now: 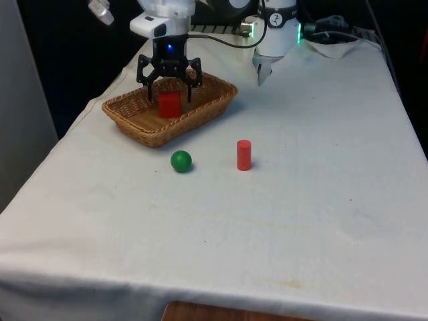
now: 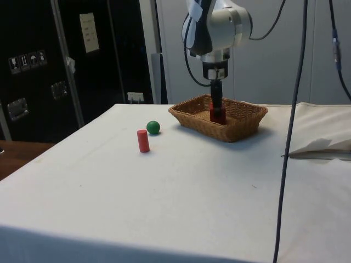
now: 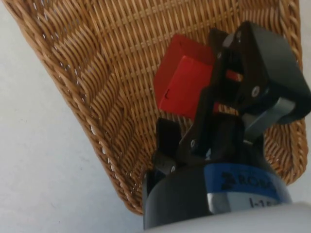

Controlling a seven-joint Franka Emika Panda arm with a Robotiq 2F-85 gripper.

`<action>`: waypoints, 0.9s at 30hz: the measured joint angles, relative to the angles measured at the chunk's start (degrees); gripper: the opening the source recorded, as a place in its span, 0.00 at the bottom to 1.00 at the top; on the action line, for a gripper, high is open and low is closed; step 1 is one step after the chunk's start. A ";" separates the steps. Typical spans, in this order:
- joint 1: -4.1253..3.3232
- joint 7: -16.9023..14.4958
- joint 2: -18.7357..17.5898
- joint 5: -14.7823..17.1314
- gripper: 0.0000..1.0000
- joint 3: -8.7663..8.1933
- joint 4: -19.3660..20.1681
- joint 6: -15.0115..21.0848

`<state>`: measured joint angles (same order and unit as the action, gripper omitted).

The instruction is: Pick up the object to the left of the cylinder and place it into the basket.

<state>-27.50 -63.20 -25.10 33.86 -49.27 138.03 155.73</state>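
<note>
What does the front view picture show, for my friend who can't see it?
A black gripper hangs over a wicker basket that has a red block inside it, its fingers spread on either side of the block. On the white cloth in front of the basket sit a green ball and, to the front view's right of it, an upright red cylinder.

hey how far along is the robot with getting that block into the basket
Nearly done. The red block is already inside the wicker basket. The gripper hangs over the basket with its fingers spread either side of the block, not clamped, so the release looks made. The green ball and red cylinder sit untouched on the cloth. What's left is probably just lifting the arm clear.
</note>
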 measured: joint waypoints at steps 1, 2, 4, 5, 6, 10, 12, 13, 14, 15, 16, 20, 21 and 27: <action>0.00 0.00 0.00 0.00 1.00 0.00 0.00 0.00; 0.00 0.00 0.00 0.00 1.00 0.00 0.00 0.00; 0.00 0.00 0.00 0.00 1.00 0.00 0.00 0.00; 0.00 0.00 0.00 0.00 1.00 0.00 0.00 0.00; 0.00 0.00 0.00 0.00 1.00 0.00 0.00 0.00; -0.06 -0.06 0.17 -0.06 1.00 -0.17 -0.29 0.00; -0.29 -0.17 0.97 -0.23 1.00 -0.63 -0.80 -0.46; -0.29 -0.17 0.97 -0.23 1.00 -0.63 -0.80 -0.46; -0.40 -0.17 1.78 -0.52 1.00 -0.97 -0.92 -0.74; -0.46 -0.17 2.18 -0.69 1.00 -1.09 -0.97 -0.86; -0.52 -0.17 2.52 -0.86 1.00 -1.20 -0.97 -0.92; -0.69 -0.06 3.61 -1.66 1.00 -1.55 -1.38 -1.49; -0.74 0.00 3.90 -1.95 1.00 -1.60 -1.55 -1.66; -1.09 0.63 5.56 -3.04 1.00 -1.72 -2.92 -2.81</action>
<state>-28.59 -62.57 -19.54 30.83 -50.99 135.10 152.92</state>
